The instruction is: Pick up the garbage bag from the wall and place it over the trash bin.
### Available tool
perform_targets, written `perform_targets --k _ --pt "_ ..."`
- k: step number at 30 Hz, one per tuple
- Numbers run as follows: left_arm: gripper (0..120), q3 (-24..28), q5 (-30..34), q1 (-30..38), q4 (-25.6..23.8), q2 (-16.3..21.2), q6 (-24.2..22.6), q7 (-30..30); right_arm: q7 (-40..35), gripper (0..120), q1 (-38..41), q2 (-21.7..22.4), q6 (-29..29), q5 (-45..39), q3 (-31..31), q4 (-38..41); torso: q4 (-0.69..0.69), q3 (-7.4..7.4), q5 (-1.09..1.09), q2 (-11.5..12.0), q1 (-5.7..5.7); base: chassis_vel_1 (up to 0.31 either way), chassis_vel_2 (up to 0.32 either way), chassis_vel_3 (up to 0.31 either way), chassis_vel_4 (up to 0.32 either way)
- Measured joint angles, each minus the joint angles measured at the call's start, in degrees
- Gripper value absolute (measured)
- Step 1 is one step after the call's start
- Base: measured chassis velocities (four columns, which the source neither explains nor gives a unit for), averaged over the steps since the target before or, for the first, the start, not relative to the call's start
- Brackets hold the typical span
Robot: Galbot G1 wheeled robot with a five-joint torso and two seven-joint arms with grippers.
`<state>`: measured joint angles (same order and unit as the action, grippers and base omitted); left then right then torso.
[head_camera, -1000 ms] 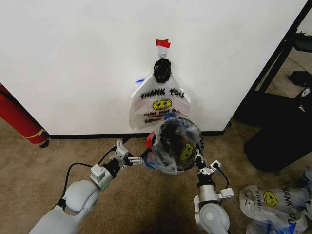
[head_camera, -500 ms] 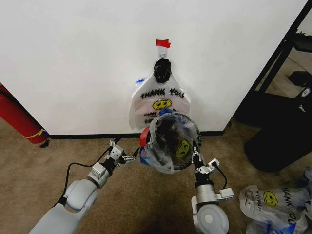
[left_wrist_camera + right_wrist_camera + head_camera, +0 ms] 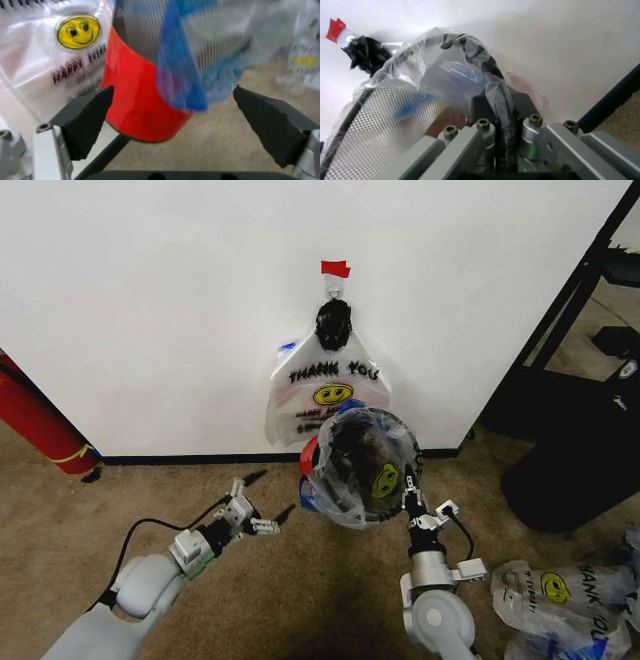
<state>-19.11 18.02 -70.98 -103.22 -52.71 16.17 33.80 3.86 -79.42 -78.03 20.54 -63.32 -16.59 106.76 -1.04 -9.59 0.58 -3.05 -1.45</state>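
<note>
The trash bin (image 3: 352,442), black mesh with a red base (image 3: 140,112), is tipped with its mouth toward me, just in front of the wall (image 3: 150,300). A garbage bag (image 3: 385,480) with a yellow smiley is stretched over its rim, and a blue handle (image 3: 181,75) hangs down the side. My right gripper (image 3: 409,492) is shut on the bag-covered rim (image 3: 492,80). My left gripper (image 3: 262,526) is open and stands apart from the bin, low at its left, with the pads (image 3: 85,120) spread wide. More "THANK YOU" bags (image 3: 328,390) hang from a small pale hook under red tape (image 3: 335,268).
A red cylinder (image 3: 40,425) leans at the wall's far left. Black furniture (image 3: 585,400) stands to the right. Loose smiley bags (image 3: 560,592) lie on the carpet at the lower right. A black baseboard (image 3: 180,459) runs along the wall.
My left gripper has come away from the bag on the bin and drawn back down and to the left. The bin has shifted slightly in the right gripper.
</note>
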Motion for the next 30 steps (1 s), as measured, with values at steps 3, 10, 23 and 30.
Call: perform_targets --k 3,10,23,30 --pt "89 -0.28 5.24 -0.16 -1.56 -0.10 -2.40 0.17 0.26 1 -0.31 0.21 0.01 0.10 -0.09 0.10 0.00 0.00 0.00 0.00 0.00 0.000 0.000 0.000 0.000" --pt "79 -0.04 8.98 -0.62 -4.27 -0.71 -6.07 -1.95 0.47 1 -0.70 0.86 0.20 0.10 -0.26 0.49 0.00 0.00 0.00 0.00 0.00 0.000 0.000 0.000 0.000" --pt "32 1.39 7.37 -0.27 -6.22 -1.80 -8.54 -8.16 0.74 1 -0.80 1.23 0.29 0.08 0.07 0.87 0.00 0.01 0.00 0.00 0.00 0.000 0.000 0.000 0.000" --pt "9 1.58 7.21 -0.43 -6.46 -2.05 -8.55 -9.02 0.82 1 -0.73 1.25 0.37 0.03 0.08 0.81 0.01 0.01 0.00 0.00 0.00 0.000 0.000 0.000 0.000"
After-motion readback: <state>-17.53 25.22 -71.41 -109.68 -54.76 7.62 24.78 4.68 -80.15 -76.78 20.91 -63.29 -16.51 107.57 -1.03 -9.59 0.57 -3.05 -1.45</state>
